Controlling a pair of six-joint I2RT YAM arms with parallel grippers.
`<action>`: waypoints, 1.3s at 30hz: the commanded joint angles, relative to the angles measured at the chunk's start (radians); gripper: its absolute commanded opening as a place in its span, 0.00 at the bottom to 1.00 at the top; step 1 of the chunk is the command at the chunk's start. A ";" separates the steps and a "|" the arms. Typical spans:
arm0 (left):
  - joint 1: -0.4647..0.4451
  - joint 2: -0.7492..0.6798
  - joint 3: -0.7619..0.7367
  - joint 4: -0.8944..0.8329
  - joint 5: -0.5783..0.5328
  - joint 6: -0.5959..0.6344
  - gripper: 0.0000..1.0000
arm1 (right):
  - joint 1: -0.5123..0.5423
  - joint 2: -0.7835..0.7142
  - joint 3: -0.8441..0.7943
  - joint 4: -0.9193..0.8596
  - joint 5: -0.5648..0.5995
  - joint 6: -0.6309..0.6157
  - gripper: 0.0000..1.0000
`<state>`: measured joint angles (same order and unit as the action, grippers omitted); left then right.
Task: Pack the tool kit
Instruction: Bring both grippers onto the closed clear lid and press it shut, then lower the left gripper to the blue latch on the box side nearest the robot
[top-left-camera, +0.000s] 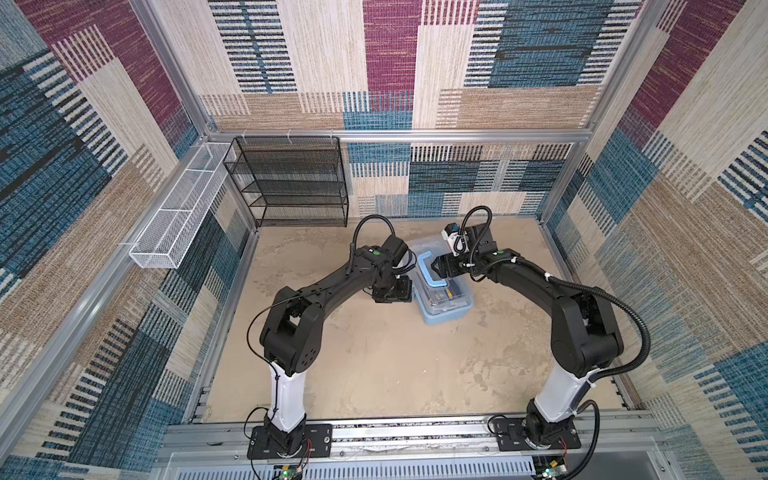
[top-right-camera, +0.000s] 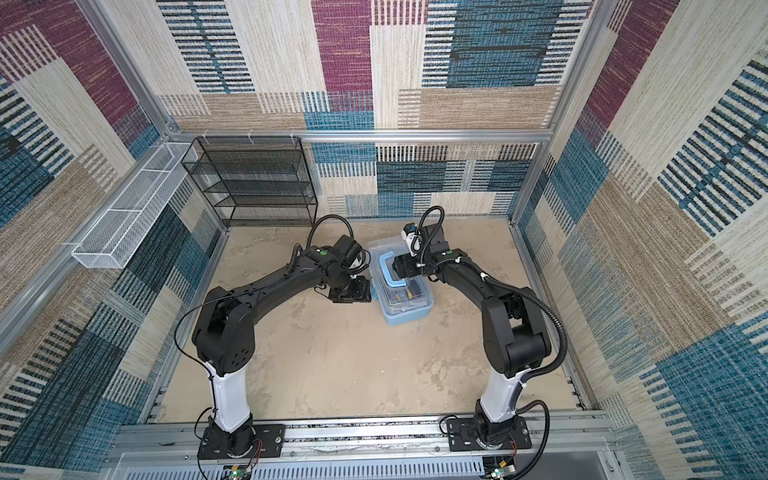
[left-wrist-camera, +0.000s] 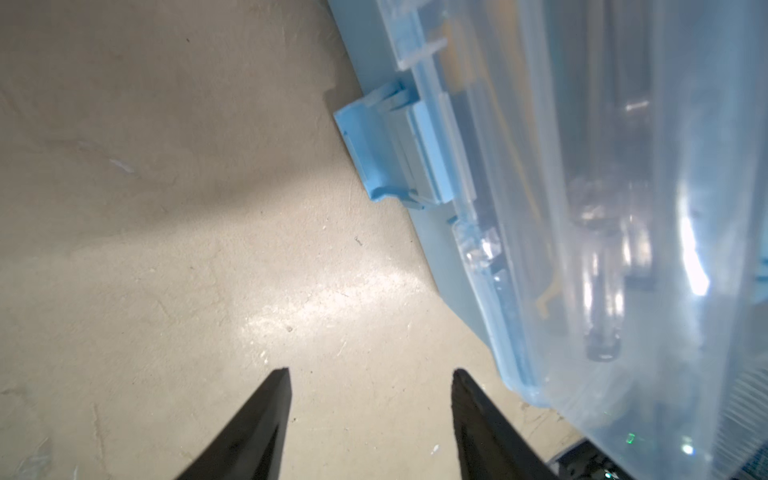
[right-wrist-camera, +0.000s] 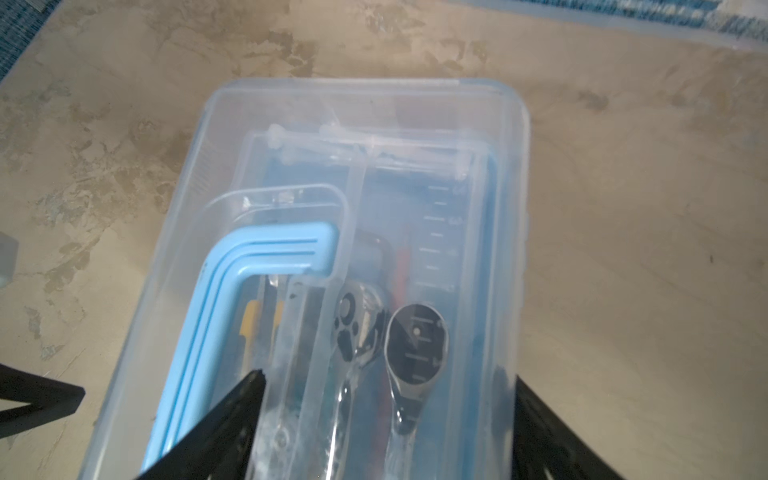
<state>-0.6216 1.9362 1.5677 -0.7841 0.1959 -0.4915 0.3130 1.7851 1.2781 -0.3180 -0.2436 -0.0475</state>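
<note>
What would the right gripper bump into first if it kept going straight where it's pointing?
Most likely the clear lid: the right gripper points at it, open, with the handle beside one finger. The ratchets lie beneath the lid. How near it is, I can't tell.

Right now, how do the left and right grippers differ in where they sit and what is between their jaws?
The left gripper is beside the toolbox, over bare table near the latch; the right gripper is above its clear lid. Left jaws frame only table; right jaws span lid beside the handle. Both are open.
</note>
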 joint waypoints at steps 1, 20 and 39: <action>0.001 -0.051 -0.078 0.160 -0.023 0.048 0.69 | 0.007 0.009 -0.039 -0.088 0.016 -0.066 0.83; -0.015 -0.190 -0.533 0.645 -0.096 0.054 0.85 | 0.007 -0.069 -0.170 0.009 0.018 -0.019 0.81; -0.132 -0.206 -0.747 0.928 -0.240 0.109 0.91 | 0.007 -0.129 -0.262 0.033 0.042 0.012 0.80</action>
<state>-0.7422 1.7226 0.8330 0.1131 -0.0048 -0.3943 0.3195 1.6550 1.0370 -0.0753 -0.2390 -0.0418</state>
